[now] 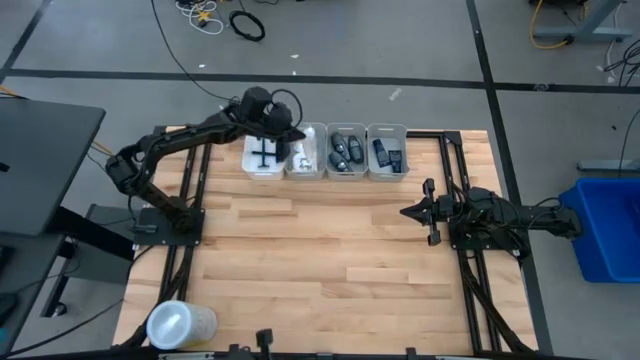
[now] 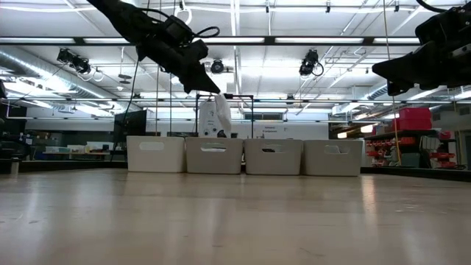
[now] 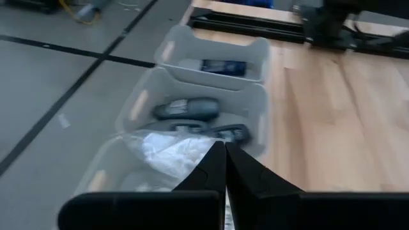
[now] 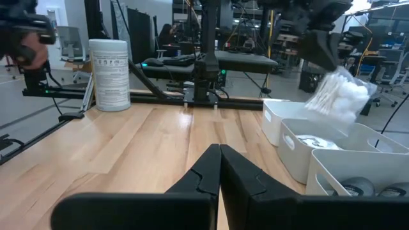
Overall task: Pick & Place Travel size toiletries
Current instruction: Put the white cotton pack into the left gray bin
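— Wooden planks fill most of the table (image 1: 330, 260) in the overhead frame, with four white bins in a row along its upper edge. Where do we stand?

— We have the left gripper (image 1: 290, 135) up over the second bin from the left (image 1: 305, 152), its fingers pressed together on a white crinkly packet (image 4: 339, 96) that hangs above the row. The razors (image 1: 262, 153) lie in the leftmost bin, the dark oblong containers (image 1: 345, 152) in the third and fourth.

— And our right arm?

— Our right gripper (image 1: 415, 212) waits at centre right of the overhead frame, well apart from the bins, fingers pressed together on nothing.

— How do we finish the step cleanly?

— We'd judge the packet belongs in the bin beneath it (more white wrapping already lies there). We should go straight down, keep the dangling end inside the walls and let go low. A light, floppy packet dropped from high could drift onto a rim or into the razor bin.

— Which view helps most?

— From above, the packet shows beyond the fingertips. The table-level frame shows it hanging at upper centre, clear of the bin tops. Our right wrist camera shows its puffy bulk at upper right, and a white tub (image 4: 110, 73) at upper left.
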### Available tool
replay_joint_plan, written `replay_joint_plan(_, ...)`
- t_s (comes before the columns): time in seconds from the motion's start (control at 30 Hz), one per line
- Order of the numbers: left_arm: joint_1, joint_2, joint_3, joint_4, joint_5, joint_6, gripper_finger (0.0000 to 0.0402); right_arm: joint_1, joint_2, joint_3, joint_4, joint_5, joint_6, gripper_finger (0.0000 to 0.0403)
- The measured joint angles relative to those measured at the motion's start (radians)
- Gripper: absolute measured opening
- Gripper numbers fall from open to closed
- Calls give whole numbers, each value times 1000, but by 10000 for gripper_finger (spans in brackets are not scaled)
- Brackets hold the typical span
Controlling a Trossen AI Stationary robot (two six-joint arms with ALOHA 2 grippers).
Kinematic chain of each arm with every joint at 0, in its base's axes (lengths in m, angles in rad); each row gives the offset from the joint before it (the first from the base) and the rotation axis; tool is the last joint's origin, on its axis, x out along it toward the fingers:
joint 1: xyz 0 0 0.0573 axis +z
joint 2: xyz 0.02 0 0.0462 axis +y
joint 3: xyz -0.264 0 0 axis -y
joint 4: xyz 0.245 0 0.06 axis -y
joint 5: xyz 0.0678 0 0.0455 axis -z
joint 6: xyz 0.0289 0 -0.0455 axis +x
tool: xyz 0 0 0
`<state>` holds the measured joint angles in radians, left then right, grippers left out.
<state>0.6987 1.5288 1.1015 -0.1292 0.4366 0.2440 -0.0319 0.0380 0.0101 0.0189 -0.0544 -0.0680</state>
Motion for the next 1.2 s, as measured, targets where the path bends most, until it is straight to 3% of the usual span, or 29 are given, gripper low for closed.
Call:
replay_joint_plan(0.43,100,0,0,40,-18,-1,4,0,0,0,0,0,0,14)
replay_joint_plan(1.2,64,83,-11,119,-4,-50,4,0,0,0,0,0,0,14)
